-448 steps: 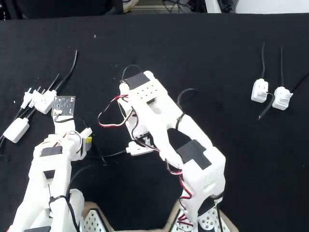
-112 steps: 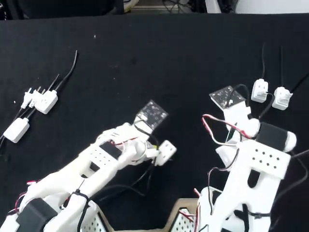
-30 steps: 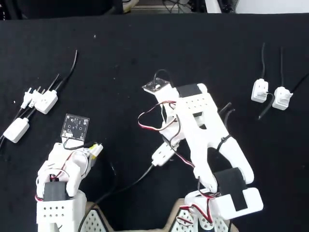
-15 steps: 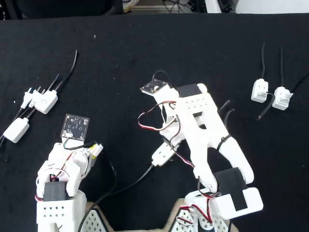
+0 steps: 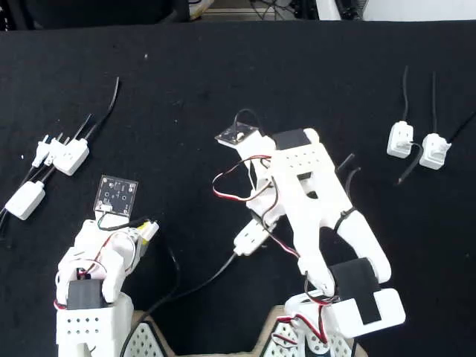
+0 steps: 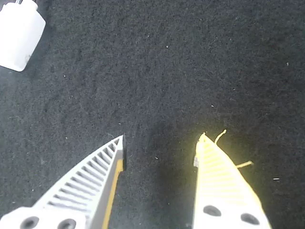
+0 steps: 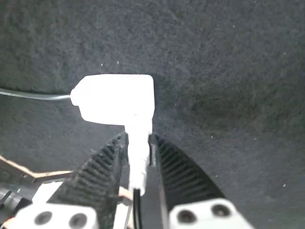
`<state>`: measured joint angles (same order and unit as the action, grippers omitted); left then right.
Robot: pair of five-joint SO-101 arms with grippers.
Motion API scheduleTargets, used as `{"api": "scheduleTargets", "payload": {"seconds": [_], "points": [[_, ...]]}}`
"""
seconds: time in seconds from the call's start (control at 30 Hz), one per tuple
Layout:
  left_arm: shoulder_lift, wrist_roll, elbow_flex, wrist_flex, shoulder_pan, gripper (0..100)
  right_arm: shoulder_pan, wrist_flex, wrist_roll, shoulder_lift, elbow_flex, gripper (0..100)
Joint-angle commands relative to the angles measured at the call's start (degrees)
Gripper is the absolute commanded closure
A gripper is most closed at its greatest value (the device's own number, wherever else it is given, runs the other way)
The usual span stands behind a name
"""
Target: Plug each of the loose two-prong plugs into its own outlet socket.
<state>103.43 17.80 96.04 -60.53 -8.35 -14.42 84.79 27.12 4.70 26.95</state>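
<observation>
Right gripper (image 7: 138, 137) fingers clamped on white plug (image 7: 137, 167), plug touching socket block (image 7: 114, 98); left gripper (image 6: 162, 137) fingers apart over black desk (image 6: 190, 57); white adapter (image 6: 16, 33) nearby.

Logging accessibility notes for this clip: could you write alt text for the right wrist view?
The right hand is shut on a narrow white plug, whose end meets a larger white socket block lying on black cloth; a thin cable leaves the block's side.
</observation>
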Motion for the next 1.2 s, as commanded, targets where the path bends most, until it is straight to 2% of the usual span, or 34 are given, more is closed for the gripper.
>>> {"api": "scheduleTargets", "payload": {"seconds": [0.0,0.37,0.7,1.17], "points": [[0.53,-0.53,1.27,-0.26,-0.66,76,-0.88,1.49,-1.58,0.22,-0.57,98.8],[0.53,-0.53,1.27,-0.26,-0.75,76,-4.57,-1.58,-1.85,0.22,-0.31,98.8],[0.53,-0.53,1.27,-0.35,-0.75,76,-0.26,-1.32,-1.49,0.22,-0.22,98.8],[0.53,-0.53,1.27,-0.35,-0.75,76,-0.44,-3.08,-1.76,-7.6,-0.66,98.8]]}}
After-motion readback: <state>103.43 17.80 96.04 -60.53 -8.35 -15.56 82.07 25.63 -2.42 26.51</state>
